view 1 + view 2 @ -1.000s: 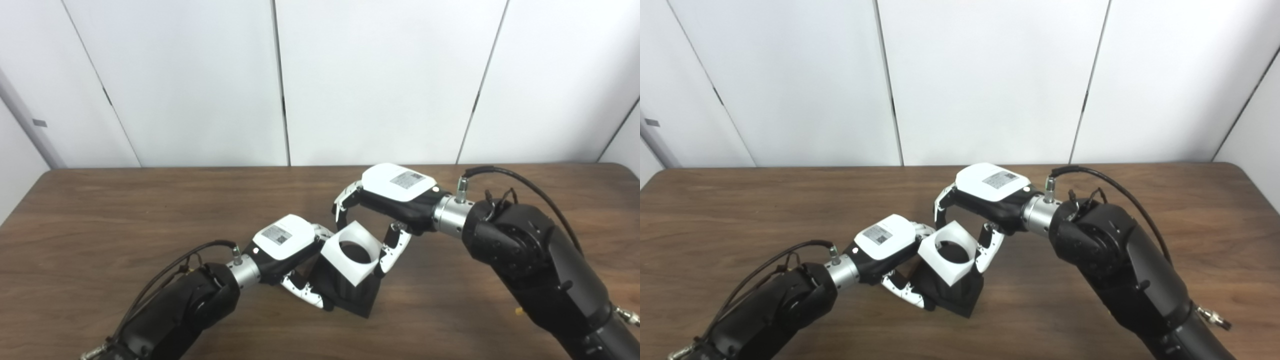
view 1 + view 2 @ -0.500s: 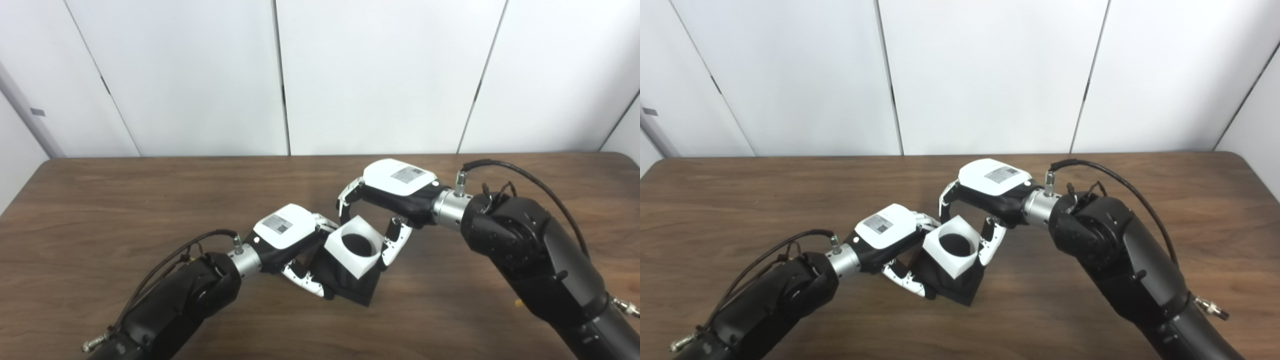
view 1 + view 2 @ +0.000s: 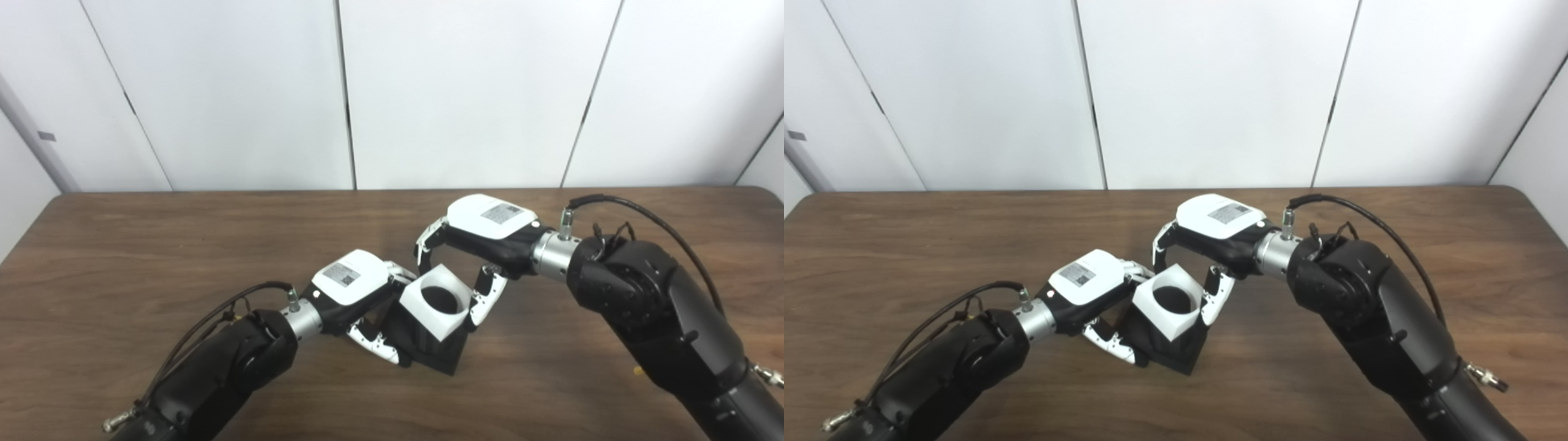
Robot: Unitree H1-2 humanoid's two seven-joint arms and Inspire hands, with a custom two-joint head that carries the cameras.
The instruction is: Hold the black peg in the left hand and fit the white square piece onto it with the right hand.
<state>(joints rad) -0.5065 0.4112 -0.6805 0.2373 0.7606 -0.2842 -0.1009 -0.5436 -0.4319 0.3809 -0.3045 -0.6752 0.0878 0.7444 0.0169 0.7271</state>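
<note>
A white square piece (image 3: pixel 438 300) with a round hole sits on top of a black peg block (image 3: pixel 432 350) at the middle of the wooden table (image 3: pixel 153 257). My left hand (image 3: pixel 361 294) grips the black block from its left side, fingers wrapped around it. From the right, my right hand (image 3: pixel 478 239) holds the white piece between thumb and fingers. The hole looks dark inside; I cannot tell how far the peg reaches into it.
White wall panels (image 3: pixel 343 92) stand behind the table's far edge. Both black forearms (image 3: pixel 1366 306) cross the front of the table from the bottom corners. Bare wood lies to the left and right of the hands.
The camera tilted, shifting the whole scene up. The white piece has settled slightly lower and flatter on the black block; both hands keep their hold.
</note>
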